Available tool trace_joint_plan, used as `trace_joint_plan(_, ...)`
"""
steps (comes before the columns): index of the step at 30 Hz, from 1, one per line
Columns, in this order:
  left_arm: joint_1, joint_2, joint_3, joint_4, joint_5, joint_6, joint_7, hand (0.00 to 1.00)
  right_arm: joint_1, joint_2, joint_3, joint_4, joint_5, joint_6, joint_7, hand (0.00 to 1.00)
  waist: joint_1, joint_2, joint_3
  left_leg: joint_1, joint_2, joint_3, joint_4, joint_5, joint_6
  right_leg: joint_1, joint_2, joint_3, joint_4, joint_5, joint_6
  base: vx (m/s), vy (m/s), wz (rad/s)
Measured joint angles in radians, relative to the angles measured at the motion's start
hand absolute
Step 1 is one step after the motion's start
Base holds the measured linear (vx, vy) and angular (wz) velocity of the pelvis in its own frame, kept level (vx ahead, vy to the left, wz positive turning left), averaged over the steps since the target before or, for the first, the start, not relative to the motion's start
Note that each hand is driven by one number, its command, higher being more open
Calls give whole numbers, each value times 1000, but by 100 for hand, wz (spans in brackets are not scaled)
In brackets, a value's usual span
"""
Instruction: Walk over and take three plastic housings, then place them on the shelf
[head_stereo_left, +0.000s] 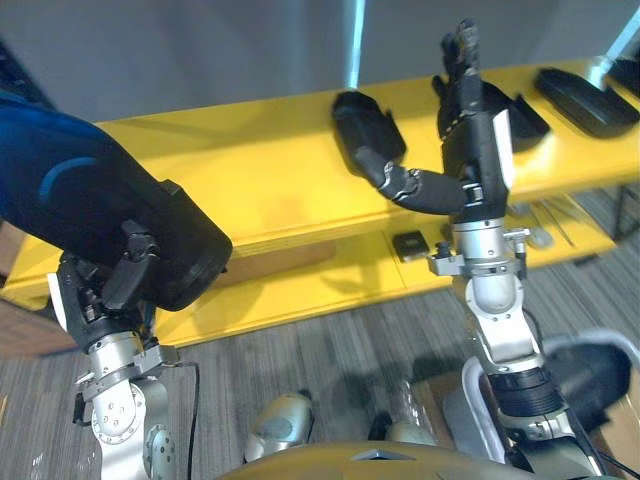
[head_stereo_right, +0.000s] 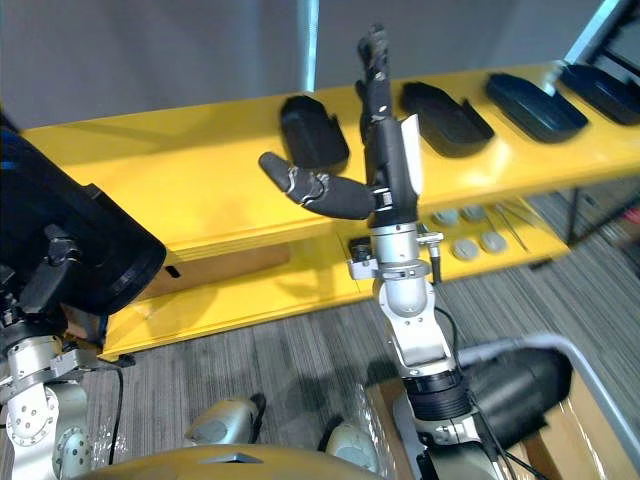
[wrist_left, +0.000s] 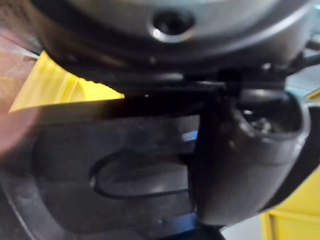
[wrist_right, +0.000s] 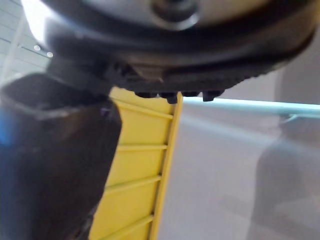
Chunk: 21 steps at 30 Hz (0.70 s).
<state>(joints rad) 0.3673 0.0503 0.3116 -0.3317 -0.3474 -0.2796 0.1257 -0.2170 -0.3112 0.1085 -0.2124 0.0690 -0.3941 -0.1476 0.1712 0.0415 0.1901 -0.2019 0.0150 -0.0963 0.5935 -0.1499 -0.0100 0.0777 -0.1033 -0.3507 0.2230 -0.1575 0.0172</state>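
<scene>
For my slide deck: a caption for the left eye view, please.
Left hand grips a black housing; open right hand upright near other housings on the yellow shelf.

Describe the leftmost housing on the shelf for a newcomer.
Find the long yellow shelf; black housings lie in a row on its top level. The leftmost housing sits just left of the raised, open right hand. Unlike its neighbours, bare yellow shelf lies to its left; the left hand grips a separate held housing.
</scene>
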Motion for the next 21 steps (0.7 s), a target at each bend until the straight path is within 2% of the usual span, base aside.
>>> trace_joint_plan(2,0,-1,-1,1,0,0,-9,0,-3,0,-25,0,-10,-7,17,100,0,-6,-7,-36,75,140,-13,-31,17,44,-1,-52,-43,8,3,232,-121,59)
trace_joint_plan(3,-1,-2,-7,1,1,0,-20,0,-4,0,-37,0,-6,-9,26,100,-8,-2,-9,-51,103,163,-52,-29,14,48,-4,-60,-52,9,5,299,-42,50)
trace_joint_plan(4,-4,-2,-30,0,2,0,-30,0,0,0,-54,2,3,-8,40,100,-20,9,-8,-65,136,166,-117,-12,-11,46,-11,-60,-54,12,9,253,27,36)
trace_joint_plan(5,-7,-2,-51,0,4,0,-39,0,10,0,-64,3,35,-6,55,100,-36,17,-12,-63,153,169,-182,19,-29,47,-16,-65,-53,13,12,295,161,30)
trace_joint_plan(7,-14,-2,-92,-1,16,0,-63,0,31,0,-88,3,86,-2,72,100,-68,43,-26,0,185,177,-350,183,-49,61,-21,-68,-46,15,18,289,250,12)
trace_joint_plan(8,-34,8,-122,-1,38,6,-69,0,49,11,-112,3,114,-2,76,100,-81,39,-31,52,175,185,-416,209,-91,73,-45,-65,-31,8,46,265,297,3)
trace_joint_plan(10,-95,55,-170,-3,47,30,-87,0,82,54,-157,3,113,-2,53,100,-103,-9,-29,103,110,219,-465,218,-71,76,-115,-69,-1,19,66,236,274,-5)
trace_joint_plan(12,-102,100,-174,-18,55,46,-122,0,117,74,-167,-1,115,-2,53,100,-118,-22,-32,163,82,240,-527,222,-59,93,-142,-69,2,40,98,142,135,-17)
trace_joint_plan(13,-103,115,-170,-27,62,47,-138,0,132,80,-170,-5,115,-3,53,100,-123,-24,-34,183,75,246,-550,225,-55,100,-149,-67,2,43,102,116,108,-19)
trace_joint_plan(15,-105,152,-139,-75,57,70,-227,0,167,92,-185,-7,123,-1,54,100,-126,-28,-38,217,61,269,-593,229,-50,103,-162,-58,0,48,111,69,60,-20)
trace_joint_plan(17,-142,204,-122,-113,39,127,-308,0,196,96,-199,-7,135,20,54,100,-136,-24,-40,217,58,279,-601,231,-47,102,-163,-58,-15,52,118,22,12,-8)
trace_joint_plan(18,-157,215,-121,-113,39,144,-317,0,203,96,-200,-8,133,25,54,100,-139,-23,-41,217,58,281,-604,232,-47,102,-162,-58,-21,53,119,-10,-21,-6)
trace_joint_plan(19,-188,240,-117,-102,38,199,-327,0,217,96,-200,-11,129,38,54,100,-151,-14,-48,216,58,285,-619,241,-47,100,-157,-57,-39,55,122,-24,-30,-9)
trace_joint_plan(21,-223,260,-117,-69,21,249,-329,0,242,96,-203,-27,107,47,53,100,-159,-4,-54,218,58,291,-637,253,-48,98,-154,-57,-53,56,123,-43,-33,-10)
